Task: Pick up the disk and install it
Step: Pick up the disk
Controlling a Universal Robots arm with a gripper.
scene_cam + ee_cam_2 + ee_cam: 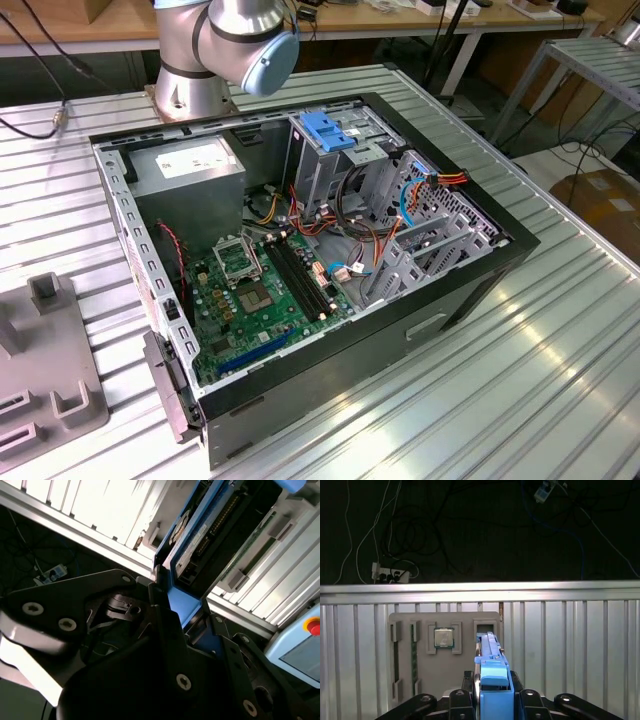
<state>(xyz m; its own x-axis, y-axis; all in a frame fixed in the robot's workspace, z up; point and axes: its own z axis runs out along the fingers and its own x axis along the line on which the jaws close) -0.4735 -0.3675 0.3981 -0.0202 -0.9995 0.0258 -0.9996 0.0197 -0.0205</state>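
Both jaws of the gripper (492,694) are clamped on the disk (489,652), held edge-on with its long axis running straight out from them over the grey parts tray (445,677), which lies at eight o'clock from the computer case (450,290) in the exterior view

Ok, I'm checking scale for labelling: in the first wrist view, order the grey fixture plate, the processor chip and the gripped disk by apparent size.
Largest, the grey fixture plate.
Next, the disk, though edge-on in the pincer and nearest the camera, so unsure.
Smallest, the processor chip.
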